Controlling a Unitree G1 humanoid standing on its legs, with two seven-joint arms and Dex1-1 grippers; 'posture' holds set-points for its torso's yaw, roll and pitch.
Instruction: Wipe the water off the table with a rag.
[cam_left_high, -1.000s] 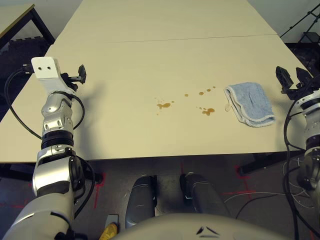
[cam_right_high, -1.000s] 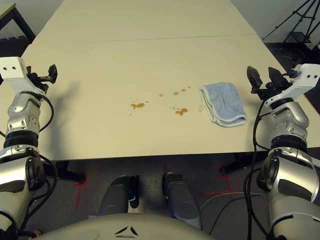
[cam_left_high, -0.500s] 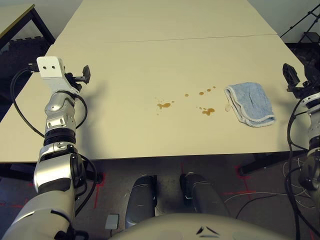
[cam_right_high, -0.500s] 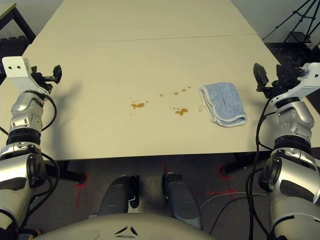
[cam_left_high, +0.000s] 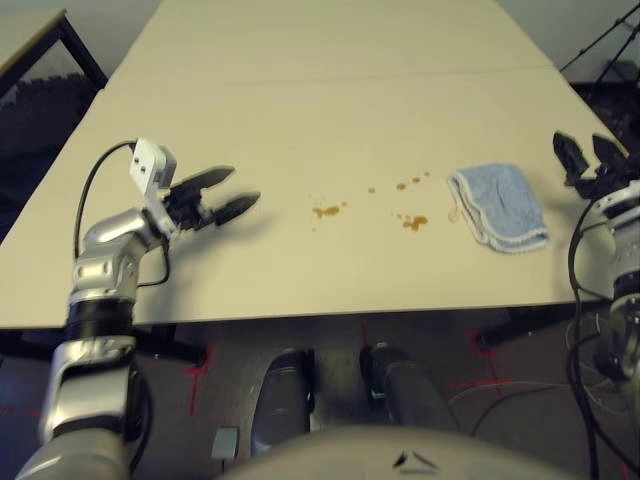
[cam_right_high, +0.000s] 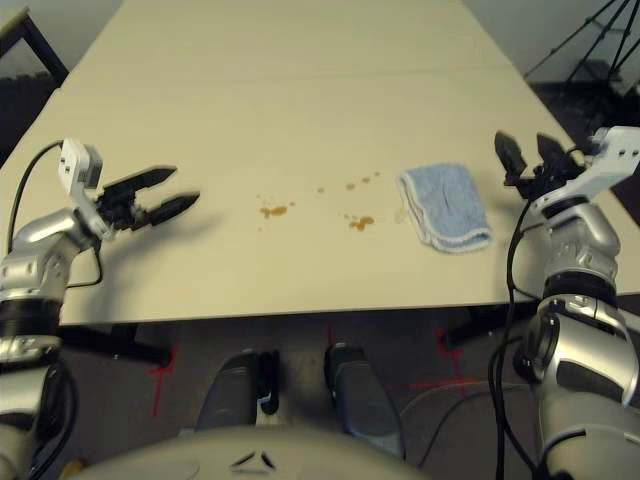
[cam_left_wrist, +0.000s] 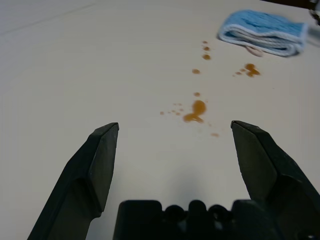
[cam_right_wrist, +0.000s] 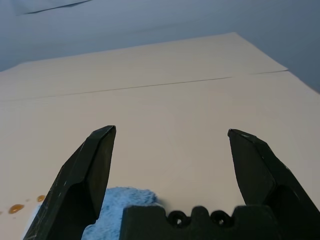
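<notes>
Gaping empty: left claw (cam_left_high: 232, 192), right claw (cam_right_high: 527, 157); rag (cam_left_high: 498, 206) beside water (cam_left_high: 415, 222).

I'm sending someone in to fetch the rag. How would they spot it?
On the big beige table, look toward the robot's right hand. The rag lies just inside it, beside the brown water drops: a folded light-blue cloth with a white edge, the only fabric there.

Below the near edge of your work surface (cam_left_high: 300, 40) the floor (cam_left_high: 330, 335) is dark grey and marked with red tape crosses (cam_left_high: 195, 358). Cables (cam_left_high: 520, 400) trail over it toward your right. At far left you see a corner of a second small table (cam_left_high: 40, 30) with a dark frame. At far right, black tripod legs (cam_right_high: 590, 35) stand beside the surface.
</notes>
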